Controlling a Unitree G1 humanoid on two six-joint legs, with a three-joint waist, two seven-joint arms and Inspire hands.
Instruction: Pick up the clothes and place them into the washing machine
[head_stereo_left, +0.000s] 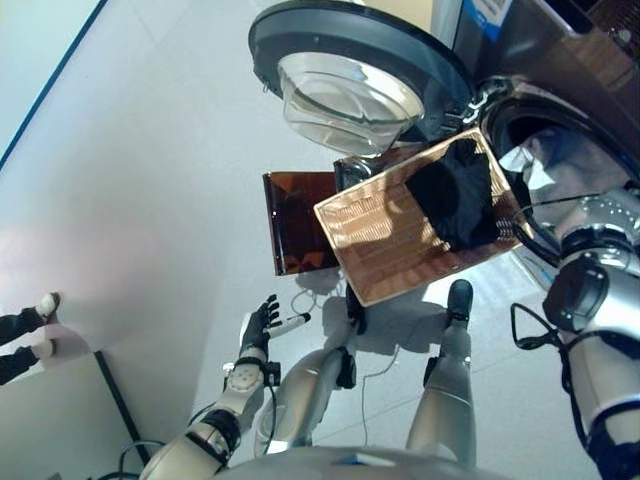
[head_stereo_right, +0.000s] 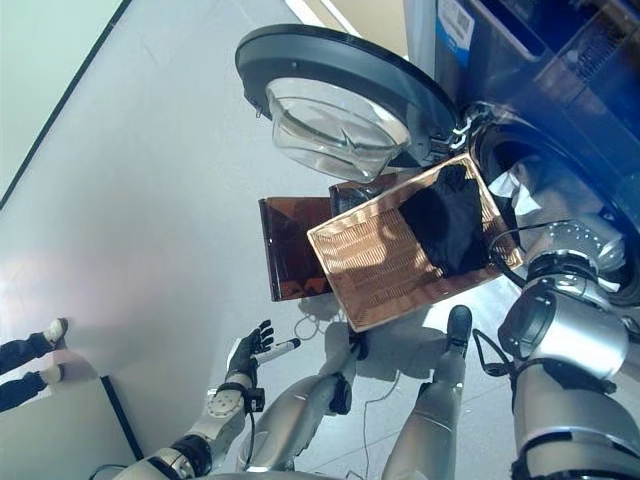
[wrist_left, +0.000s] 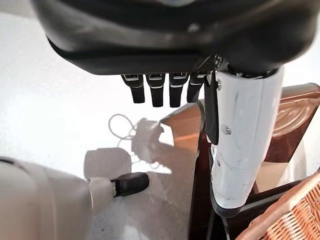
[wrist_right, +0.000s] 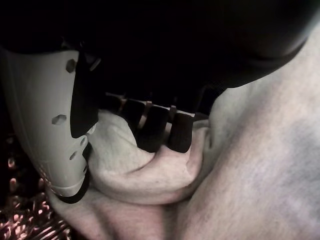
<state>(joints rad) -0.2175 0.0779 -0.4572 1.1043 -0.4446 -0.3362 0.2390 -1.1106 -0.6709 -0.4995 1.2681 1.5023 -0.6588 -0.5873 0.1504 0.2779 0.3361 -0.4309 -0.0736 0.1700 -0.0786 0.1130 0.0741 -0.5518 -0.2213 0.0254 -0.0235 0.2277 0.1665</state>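
— Where are we seeing the clothes?

— We are seeing a pale garment (wrist_right: 150, 175) pinched between the right hand (wrist_right: 150, 127)'s curled fingers and white-covered thumb, inside the washing machine (head_stereo_left: 560, 90)'s drum opening. A black garment (head_stereo_left: 455, 195) is lying in the wicker basket (head_stereo_left: 400, 235), just beside the opening, below the open door (head_stereo_left: 350, 70).

— And the left hand (head_stereo_left: 258, 325)?

— We are finding it hanging low over the floor (head_stereo_left: 150, 180), well apart from the basket, fingers straight and relaxed, holding nothing.

— Anyone else?

— We are noticing a person's feet (head_stereo_left: 45, 325) at the left edge.
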